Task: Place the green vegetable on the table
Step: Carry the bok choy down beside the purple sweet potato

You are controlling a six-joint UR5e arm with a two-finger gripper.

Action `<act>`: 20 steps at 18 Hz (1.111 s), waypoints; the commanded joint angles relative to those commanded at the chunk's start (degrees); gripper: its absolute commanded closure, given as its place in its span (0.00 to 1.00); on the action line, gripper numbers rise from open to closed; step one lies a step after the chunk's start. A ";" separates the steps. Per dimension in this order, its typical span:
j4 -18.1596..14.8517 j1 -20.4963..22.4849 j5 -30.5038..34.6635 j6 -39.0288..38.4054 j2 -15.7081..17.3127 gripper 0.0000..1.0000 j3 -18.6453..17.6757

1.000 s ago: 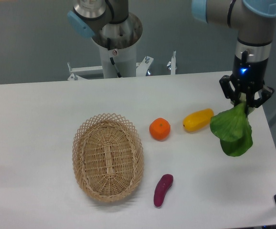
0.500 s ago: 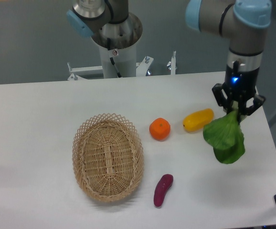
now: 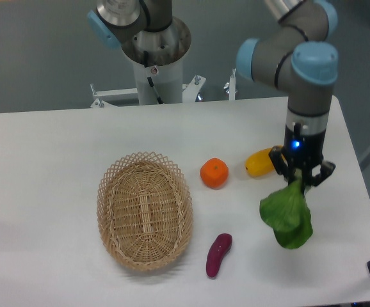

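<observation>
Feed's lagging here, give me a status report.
Gripper shut on green vegetable, leaves hanging down. Not released on table yet. Yellow vegetable close behind gripper; purple vegetable off to one side.

Yellow veg (image 3: 262, 162) beside end effector (image 3: 298, 179)

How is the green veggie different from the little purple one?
The green vegetable is leafy and broad; the purple vegetable is smooth and slim. The green one is bigger. The green one hangs from the gripper, held by its stalk, while the purple one lies loose on the table near the basket. Both are toy vegetables outside the basket.
</observation>
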 joint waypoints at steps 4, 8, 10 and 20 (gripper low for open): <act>1.59 -1.32 0.18 0.09 -3.17 0.70 -0.44; 1.77 -2.38 3.86 0.09 -4.76 0.70 -0.18; 1.77 -2.55 5.18 0.17 -5.02 0.70 -0.09; 1.77 -2.73 5.27 -0.17 -4.94 0.00 -0.09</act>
